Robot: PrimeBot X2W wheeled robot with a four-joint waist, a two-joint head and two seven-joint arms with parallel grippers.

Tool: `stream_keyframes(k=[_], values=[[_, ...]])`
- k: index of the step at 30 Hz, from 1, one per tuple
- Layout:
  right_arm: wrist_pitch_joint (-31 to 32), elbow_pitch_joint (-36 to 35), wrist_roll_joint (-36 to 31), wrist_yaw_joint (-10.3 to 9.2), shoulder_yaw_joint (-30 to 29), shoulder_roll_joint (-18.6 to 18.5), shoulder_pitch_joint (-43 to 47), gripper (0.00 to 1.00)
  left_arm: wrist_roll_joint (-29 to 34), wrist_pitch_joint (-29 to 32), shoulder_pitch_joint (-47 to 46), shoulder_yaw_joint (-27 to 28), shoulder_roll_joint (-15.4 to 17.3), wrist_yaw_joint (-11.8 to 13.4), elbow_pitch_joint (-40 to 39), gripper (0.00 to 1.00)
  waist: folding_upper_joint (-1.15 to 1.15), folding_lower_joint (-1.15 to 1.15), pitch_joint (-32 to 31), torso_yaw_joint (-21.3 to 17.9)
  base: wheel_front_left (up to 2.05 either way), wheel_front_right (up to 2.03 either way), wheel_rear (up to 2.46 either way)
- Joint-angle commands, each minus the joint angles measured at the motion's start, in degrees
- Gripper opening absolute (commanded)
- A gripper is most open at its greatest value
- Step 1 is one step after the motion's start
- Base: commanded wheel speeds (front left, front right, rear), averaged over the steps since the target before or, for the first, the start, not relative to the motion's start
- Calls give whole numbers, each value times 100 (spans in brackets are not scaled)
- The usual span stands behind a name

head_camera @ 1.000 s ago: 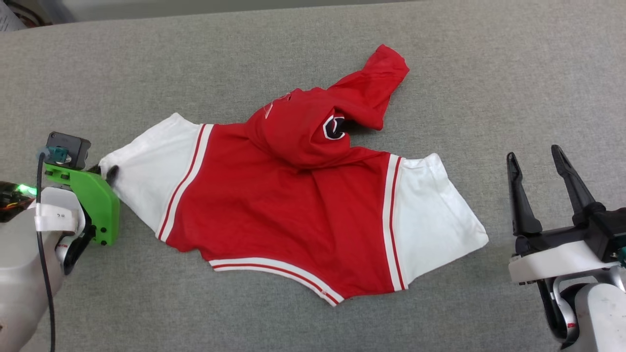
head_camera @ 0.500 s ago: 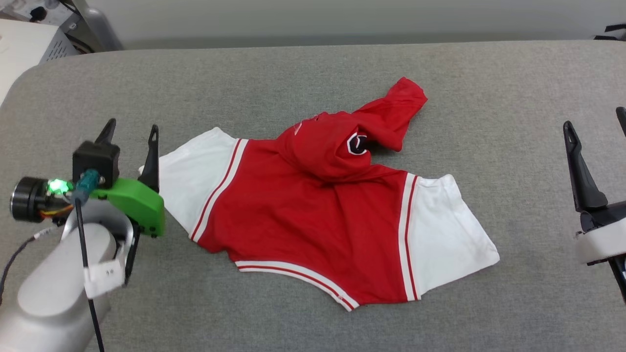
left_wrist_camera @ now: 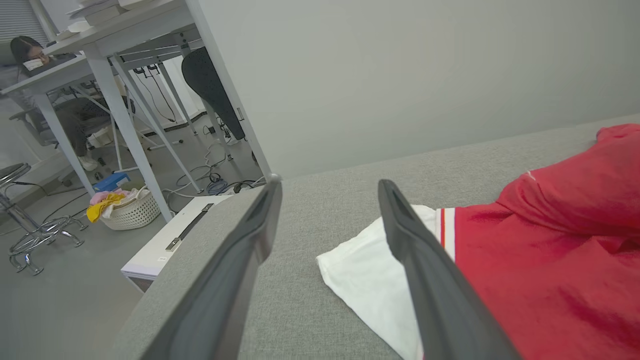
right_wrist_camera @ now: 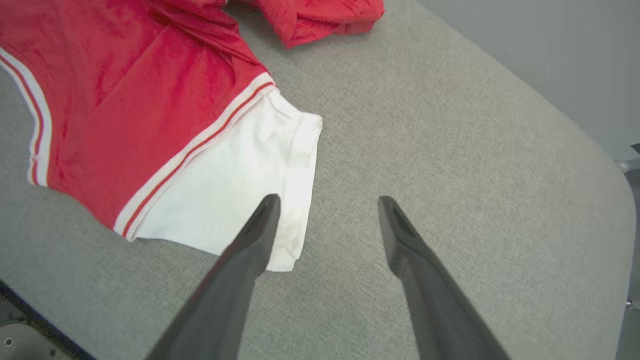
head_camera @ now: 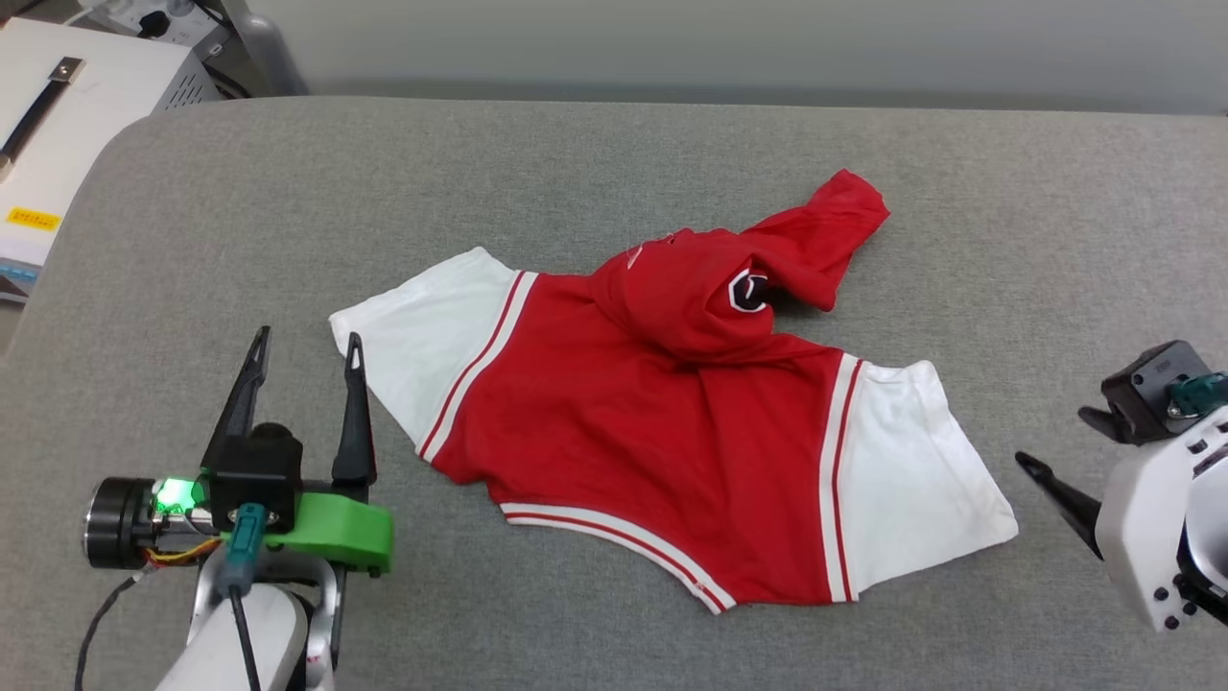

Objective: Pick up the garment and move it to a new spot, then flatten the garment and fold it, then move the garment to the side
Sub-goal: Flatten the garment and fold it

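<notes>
The garment [head_camera: 662,451] lies rumpled mid-frame on the grey counter [head_camera: 614,154], its lower half bunched toward the upper right. It looks light, limp and liable to sag, so pinch the white sleeve edges. Both the left pincer [head_camera: 307,336] and right pincer [right_wrist_camera: 328,200] gape empty, one beside each sleeve.

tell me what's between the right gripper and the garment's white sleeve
Only a narrow strip of bare grey surface separates the right gripper from the garment's white sleeve; the head view shows it.
</notes>
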Motion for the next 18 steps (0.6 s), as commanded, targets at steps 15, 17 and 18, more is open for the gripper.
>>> stream_keyframes(k=[15,17,18], values=[[242,1864,495,-3,852,270,-478,100,818,-33,172,755,-735,-513,-189,100,0,0,593,442,0,0,0],[183,2090,533,-3,1098,338,-432,100,878,-33,161,832,-786,-576,-181,100,0,0,636,460,0,0,0],[153,2167,543,-3,1220,362,-408,100,900,-33,165,869,-805,-601,-174,100,0,0,649,458,0,0,0]])
